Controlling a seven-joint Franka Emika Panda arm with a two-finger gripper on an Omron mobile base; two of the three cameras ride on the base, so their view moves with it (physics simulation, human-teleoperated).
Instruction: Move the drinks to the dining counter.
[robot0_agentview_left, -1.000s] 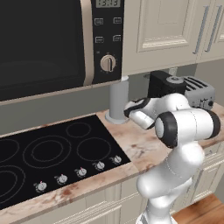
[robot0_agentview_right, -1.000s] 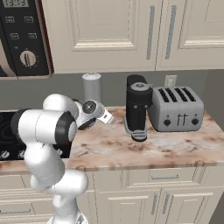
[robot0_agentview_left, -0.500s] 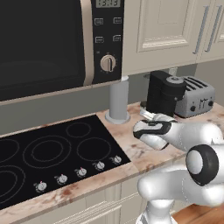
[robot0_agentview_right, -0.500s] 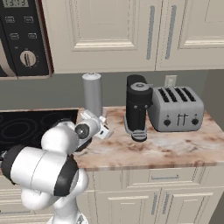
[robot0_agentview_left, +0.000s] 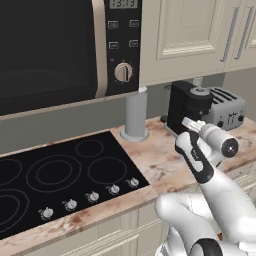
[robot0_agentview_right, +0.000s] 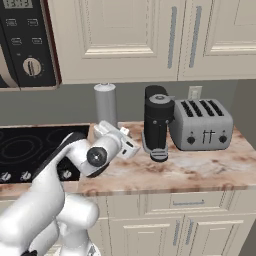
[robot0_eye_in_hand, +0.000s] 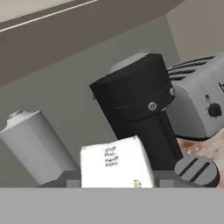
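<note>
My gripper (robot0_eye_in_hand: 117, 180) is shut on one of the drinks, a white carton-like container with small print on its face (robot0_eye_in_hand: 116, 162); it sits between the two dark fingertips (robot0_eye_in_hand: 65, 177). The hand hovers over the marbled counter (robot0_agentview_right: 190, 172), in front of the black coffee machine and to the right of the cooktop. From the base views the hand (robot0_agentview_left: 194, 125) (robot0_agentview_right: 120, 141) shows as a white block at the arm's end, and the drink is hard to tell apart from it. The dining counter is out of view.
A black coffee machine (robot0_agentview_left: 187, 107) (robot0_agentview_right: 157, 125) (robot0_eye_in_hand: 135, 105) stands beside a silver toaster (robot0_agentview_left: 227, 107) (robot0_agentview_right: 201, 124). A grey cylinder (robot0_agentview_left: 135, 112) (robot0_agentview_right: 105, 102) (robot0_eye_in_hand: 37, 142) stands against the wall. The black cooktop (robot0_agentview_left: 60, 175) lies left, with the microwave (robot0_agentview_left: 50, 45) above it.
The arm has folded down and swung the hand away from the grey cylinder, rightward toward the coffee machine. The white drink has stayed in the grip.
</note>
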